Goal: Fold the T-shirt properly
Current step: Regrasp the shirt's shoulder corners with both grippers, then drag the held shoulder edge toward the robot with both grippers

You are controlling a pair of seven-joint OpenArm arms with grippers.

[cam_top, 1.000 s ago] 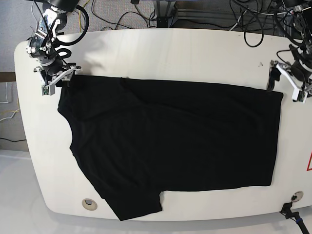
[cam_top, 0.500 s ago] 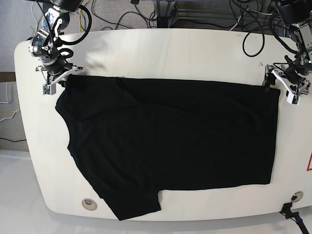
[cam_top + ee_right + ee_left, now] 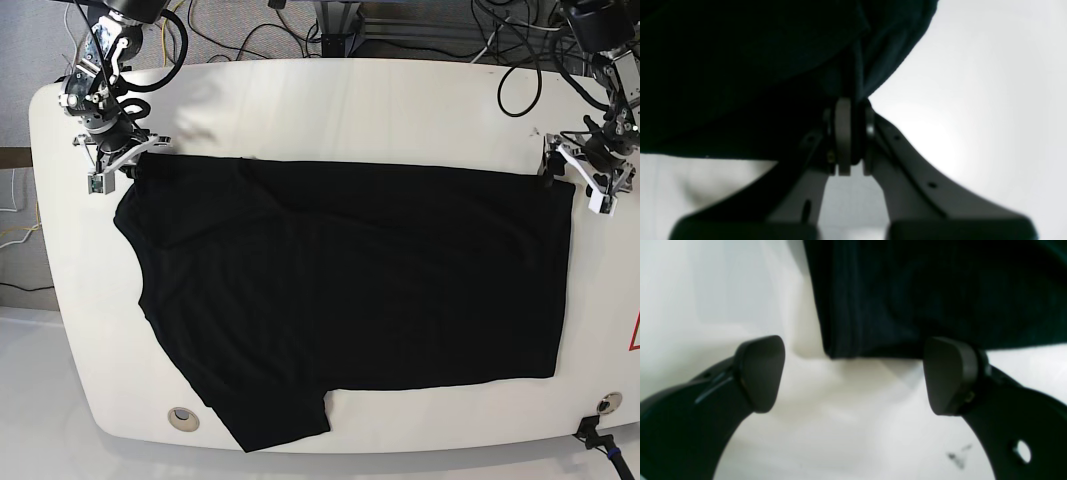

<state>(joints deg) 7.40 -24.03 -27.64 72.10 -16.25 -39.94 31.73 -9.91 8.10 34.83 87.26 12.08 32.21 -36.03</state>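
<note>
Black cloth is spread flat across the white counter point(image 3: 300, 100): one T-shirt point(image 3: 350, 290), and two end effectors at its far corners. One sleeve is seen jutting toward the near edge. The right end effector point(image 3: 851, 110) is clamped shut, a fold of the shirt's corner pinched between its pads. The left end effector point(image 3: 853, 373) is held wide apart, nothing gripped, the other corner of the shirt lying on the counter just ahead of the gap between its two pads point(image 3: 761, 371). One small dark mark point(image 3: 957, 458) is spotted on the counter.
</note>
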